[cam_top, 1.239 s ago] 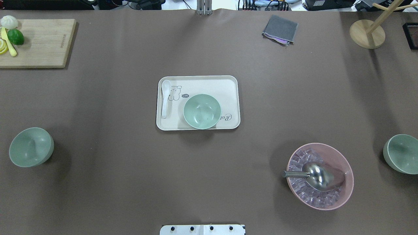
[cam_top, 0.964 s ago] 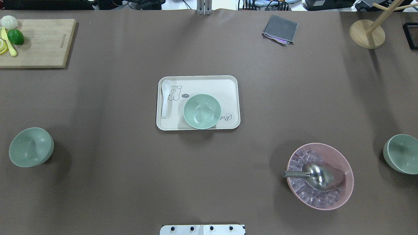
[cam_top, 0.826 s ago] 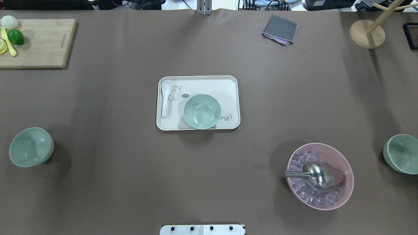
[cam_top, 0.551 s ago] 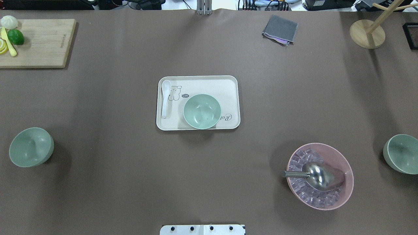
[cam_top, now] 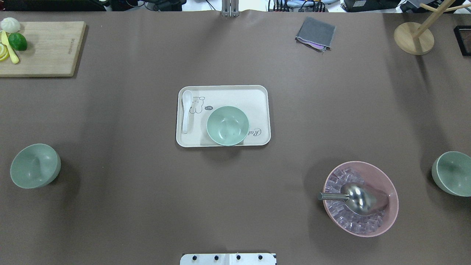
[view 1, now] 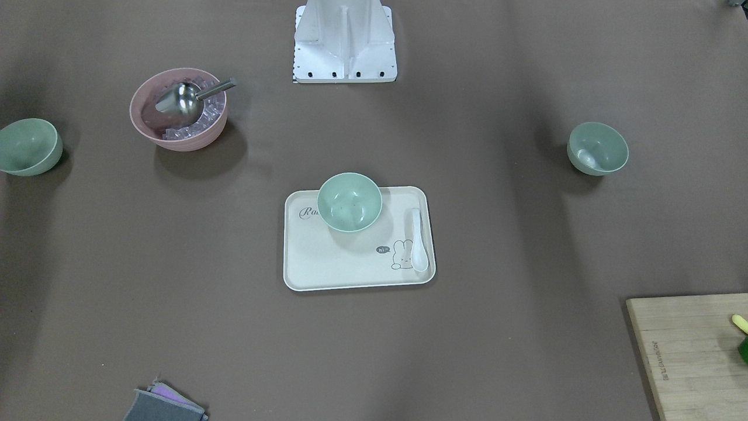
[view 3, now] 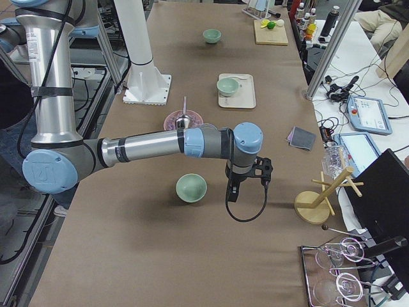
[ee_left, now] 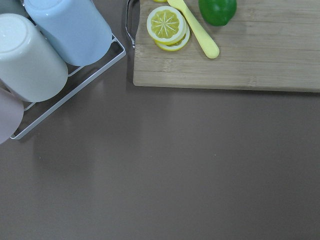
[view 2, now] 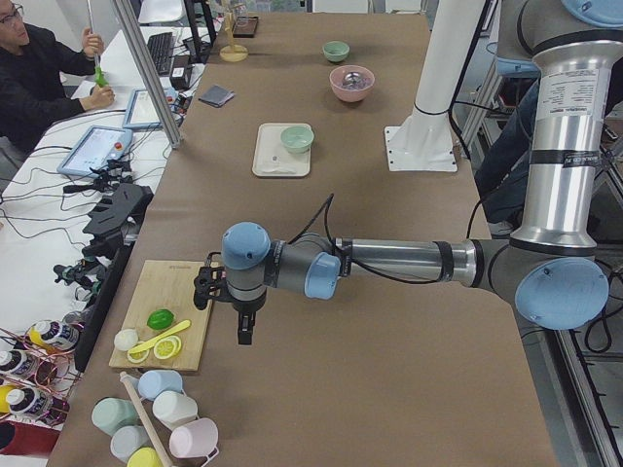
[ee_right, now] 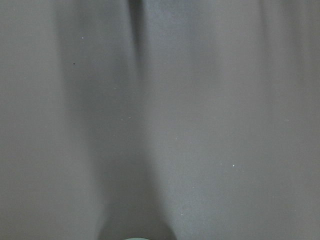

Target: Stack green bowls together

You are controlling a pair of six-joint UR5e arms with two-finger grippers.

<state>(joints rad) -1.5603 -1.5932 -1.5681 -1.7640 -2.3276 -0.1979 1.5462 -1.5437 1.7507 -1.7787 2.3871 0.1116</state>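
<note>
Noticing nothing shifting since before; finding right gripper point(view 3: 231, 196) hanging just beside nearest green bowl point(view 3: 192, 187), lying toward robot's side; being unable to tell whether clenched or released.

Robot lab: operator point(view 2: 34, 73), teach pendants point(view 2: 97, 148)

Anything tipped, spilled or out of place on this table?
Nothing stands out. One green bowl sits upright on the tray, the left bowl and right bowl upright at either end of the table. Ice is inside the pink bowl, under the scoop.
</note>
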